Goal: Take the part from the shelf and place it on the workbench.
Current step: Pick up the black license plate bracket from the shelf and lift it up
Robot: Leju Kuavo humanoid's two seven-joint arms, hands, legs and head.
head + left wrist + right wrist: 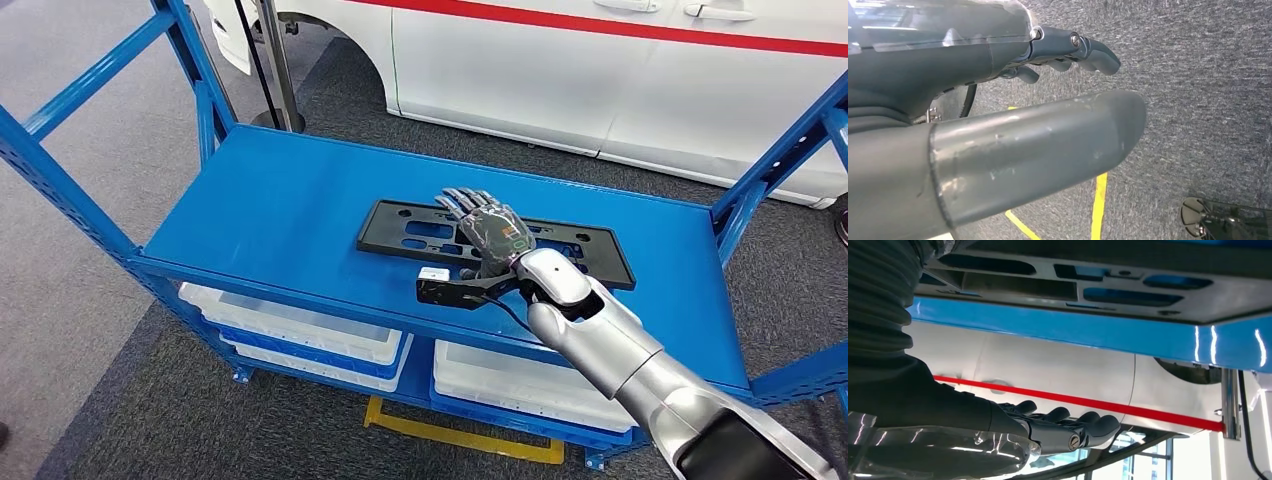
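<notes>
Head view: right hand point(490, 232) is stretched out flat over the black plastic part point(400, 228), fingers point(462, 201) extended and lying close side by side, palm down. The part is a long, flat, slotted panel lying flat on the blue shelf point(270, 200), its long side running across the shelf. The hand sits above the panel's middle stretch, the fingertips reaching toward its far edge. Whether the palm actually presses the panel or hangs just off it cannot be told from this angle. Nothing is gripped; fingers are straight, not curled around any edge.

Right wrist view: the same fingers point(1088, 426) are straight and slightly spread, with open space between them and the part point(1013, 287); the white car body with a red stripe point(1088, 402) lies beyond the fingertips.

Left wrist view: left hand point(1048, 100) hangs over grey carpet point(1198, 75), fingers point(1098, 55) only gently bent, thumb point(1038, 150) held apart from them, nothing between them. Yellow floor tape point(1099, 200) lies past the thumb.

Beneath the right hand's level, under the blue shelf top, white bins point(290, 325) sit on the lower tier. Beyond the hand, past the shelf, stands the white car point(560, 70).
</notes>
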